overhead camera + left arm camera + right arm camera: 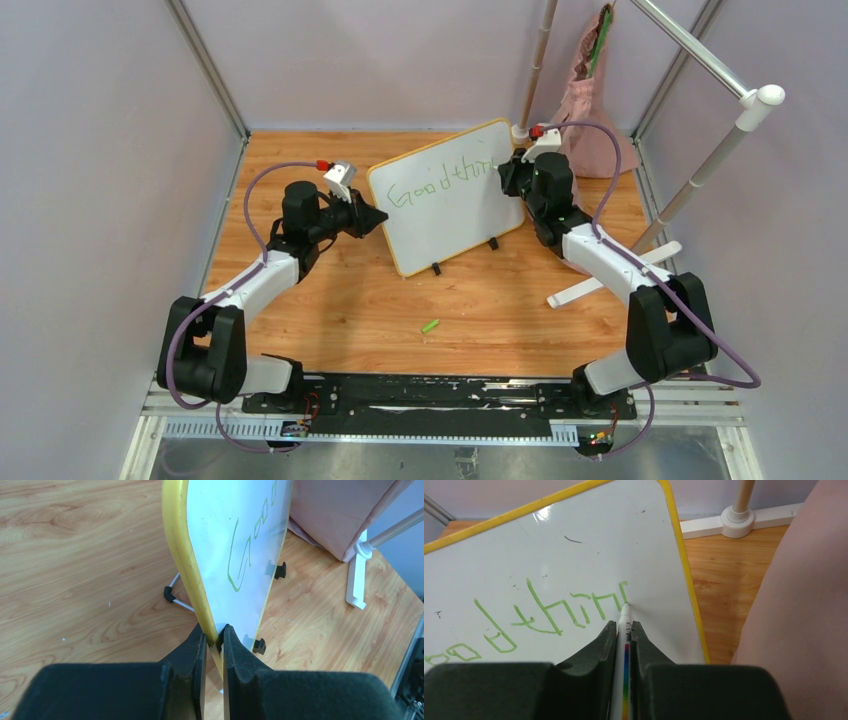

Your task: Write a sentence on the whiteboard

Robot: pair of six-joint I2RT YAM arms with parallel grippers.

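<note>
**Writing in progress, one line begun.** The whiteboard [445, 195] stands tilted back on its black feet [436, 268] at the rear centre of the wooden table [330, 300], between the two arms. The left gripper [214, 636] is clamped on the yellow frame at the board's left edge and steadies it. The right gripper [624, 628] is closed on a white marker [625, 616]. The marker's tip touches the board at the end of the green lettering [549, 612], near the right-hand frame.

**Hazards.** The line has almost reached the right frame, so further letters may crowd together or run onto the yellow rim unless a new line is started. Too much pressure from the tip could rock the board on its rear prop [172, 596] or twist it in the left jaws, which would distort the strokes. The marker lies lengthwise between the right fingers and could slide back under load, breaking contact. A low pass of the right gripper over fresh ink would probably smear it.

**Count.**
- Whiteboards: one
- Front feet: two
- Rear props in view: one
- Markers: one
- Small green pieces [430, 326] lying loose on the near table: one, probably the marker's cap
- Arms: two
- Pink bags [585, 100] at the back right: one
- White tubular stand [700, 165]: two poles showing
</note>
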